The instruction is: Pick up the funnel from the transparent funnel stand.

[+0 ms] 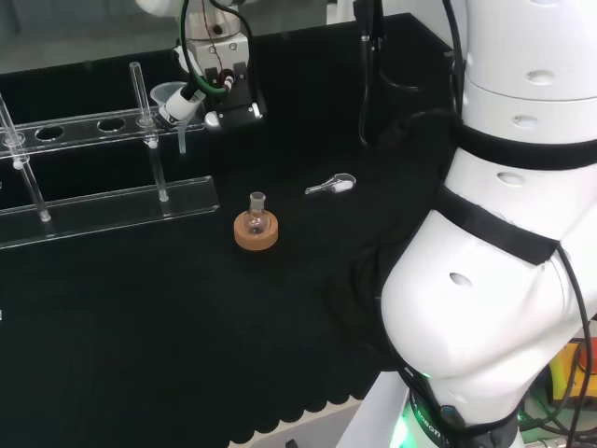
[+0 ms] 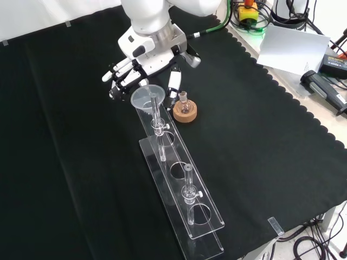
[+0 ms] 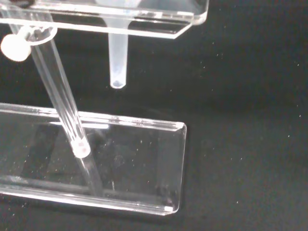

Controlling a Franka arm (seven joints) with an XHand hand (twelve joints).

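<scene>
From the head view I count one funnel [image 1: 169,93] seated in the end hole of one clear funnel stand [image 1: 112,201], the robot hand [image 1: 191,101] just beside it. One small flask [image 1: 256,217] sits in a cork ring [image 1: 256,235]; its contents I cannot tell.

From the front view the robot hand [image 2: 129,76] has relaxed, open fingers near the funnel [image 2: 146,98], gripping nothing.

At the wrist, the funnel's stem [image 3: 117,62] hangs through the stand's upper plate.

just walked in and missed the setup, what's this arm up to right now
The robot arm has brought its hand up to the far end of the transparent funnel stand, where a clear funnel sits in the end hole, its stem hanging below the top shelf. The fingers are fairly straight beside the funnel's rim and have not closed on it. Nearby on the black cloth, a small flask rests on a cork ring, and a small scoop lies alone.
</scene>
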